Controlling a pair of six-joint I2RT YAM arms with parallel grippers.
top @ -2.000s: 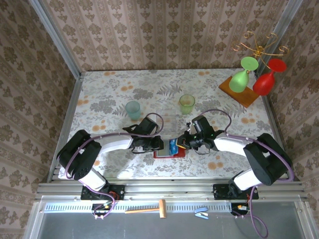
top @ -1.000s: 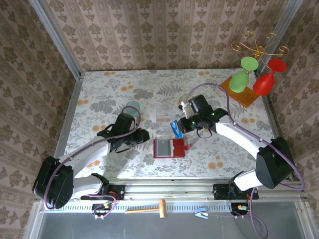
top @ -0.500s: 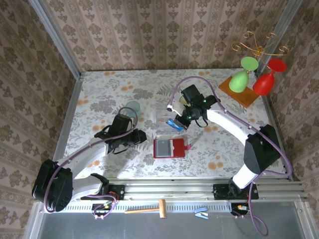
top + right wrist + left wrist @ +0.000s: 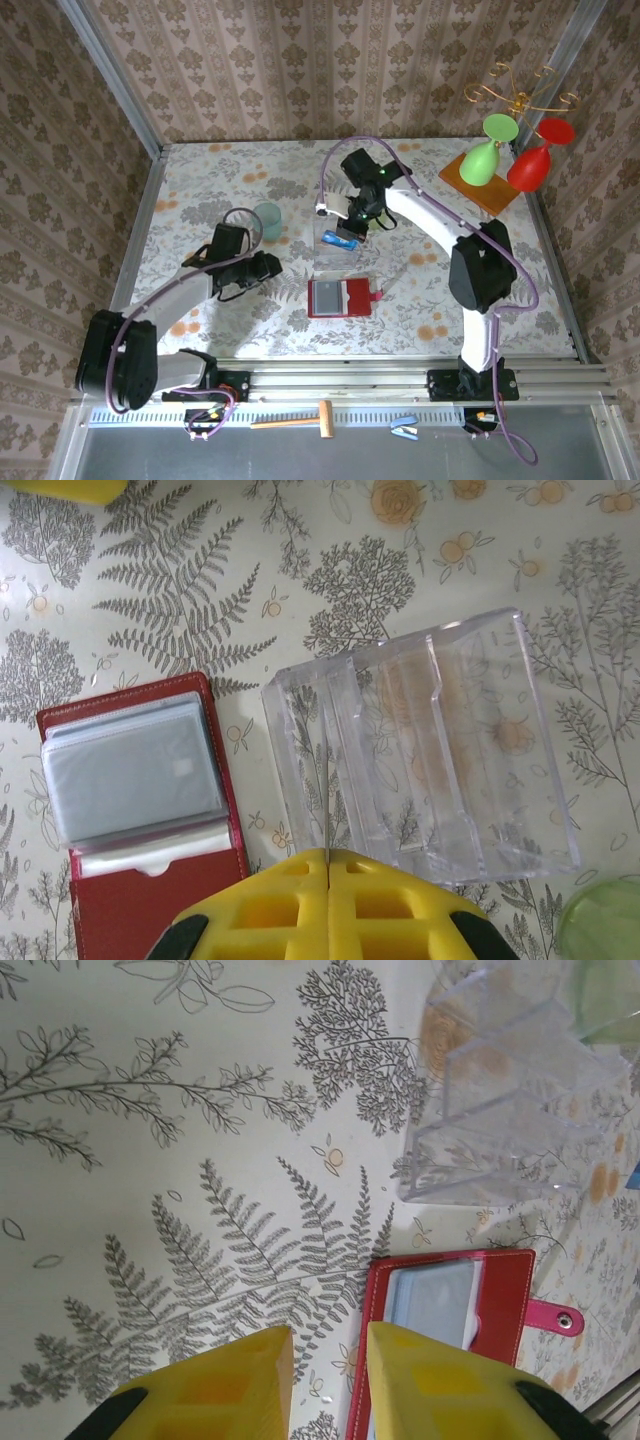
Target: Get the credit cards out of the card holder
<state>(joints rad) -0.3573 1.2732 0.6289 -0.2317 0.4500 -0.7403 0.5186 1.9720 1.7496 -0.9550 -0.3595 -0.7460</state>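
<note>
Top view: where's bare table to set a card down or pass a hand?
Free: the far-left patch between the table edge and the teal cup; the near patch between the red wallet and the right arm. Crowded: the middle, where the clear box, left gripper and right gripper with its blue card bunch up.

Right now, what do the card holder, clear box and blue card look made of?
Card holder: red leather or faux leather, matte, stitched edge, with cloudy plastic sleeves. Clear box: rigid transparent plastic, probably acrylic, glossy edges, tablecloth print showing through. Blue card: thin, flat, likely plastic; too small to confirm.
</note>
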